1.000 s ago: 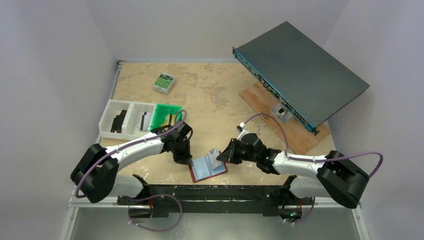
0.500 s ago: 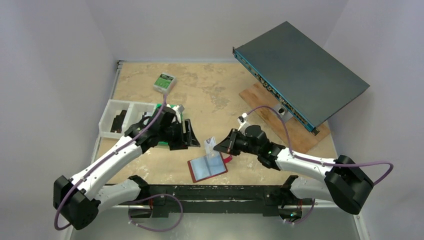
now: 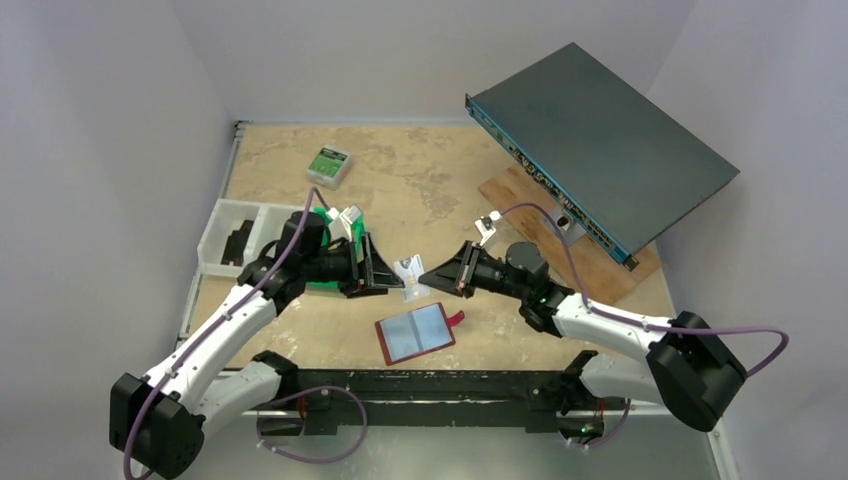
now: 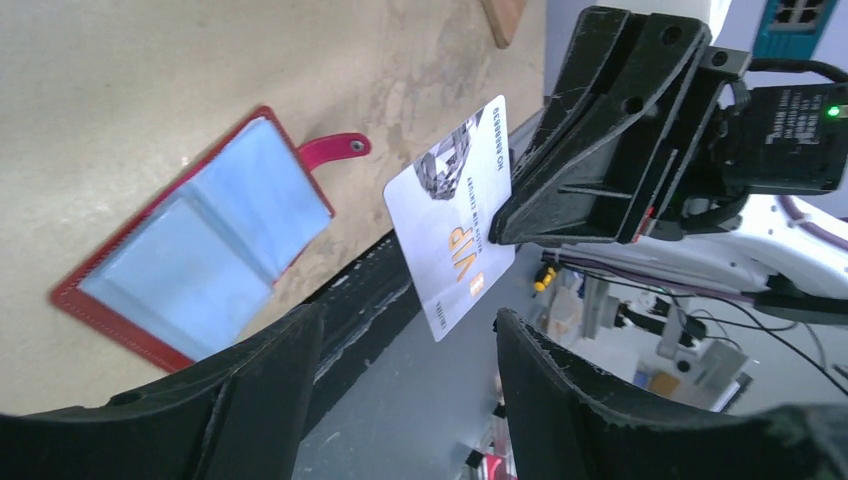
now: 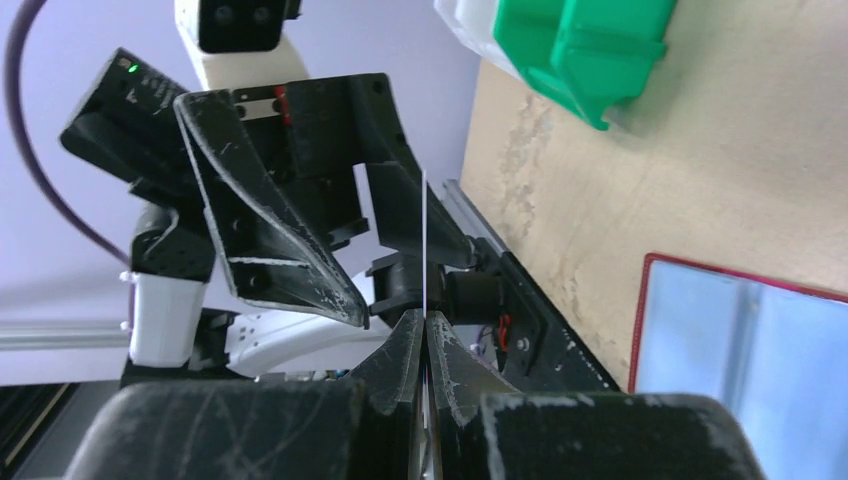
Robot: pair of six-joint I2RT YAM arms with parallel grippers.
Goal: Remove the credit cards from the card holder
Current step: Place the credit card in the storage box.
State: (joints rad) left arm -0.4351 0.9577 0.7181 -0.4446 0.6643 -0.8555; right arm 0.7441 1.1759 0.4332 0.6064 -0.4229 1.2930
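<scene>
The red card holder (image 3: 415,333) lies open and flat on the table, its pale blue pockets up (image 4: 190,270) (image 5: 745,335). My right gripper (image 3: 428,276) hangs above and behind it, shut on one end of a white credit card (image 3: 411,277) printed "VIP" in gold (image 4: 455,235); in the right wrist view the card is an edge-on line (image 5: 424,240) rising from the right gripper (image 5: 424,320). My left gripper (image 3: 388,272) faces it, open (image 4: 405,335). The card's free end sits just ahead of the gap between the left fingers (image 5: 270,240), touching neither.
A green bin (image 3: 322,240) and a white divided tray (image 3: 228,215) stand behind the left arm. A small green-and-white box (image 3: 329,165) lies further back. At the right a dark flat device (image 3: 610,140) leans on a wooden board (image 3: 610,272). The table's black front rail (image 3: 420,385) runs below the holder.
My left gripper opened, lifted off the holder and turned to face the right gripper. The right gripper pulled the card up out of the holder and carried it left towards the left fingers.
</scene>
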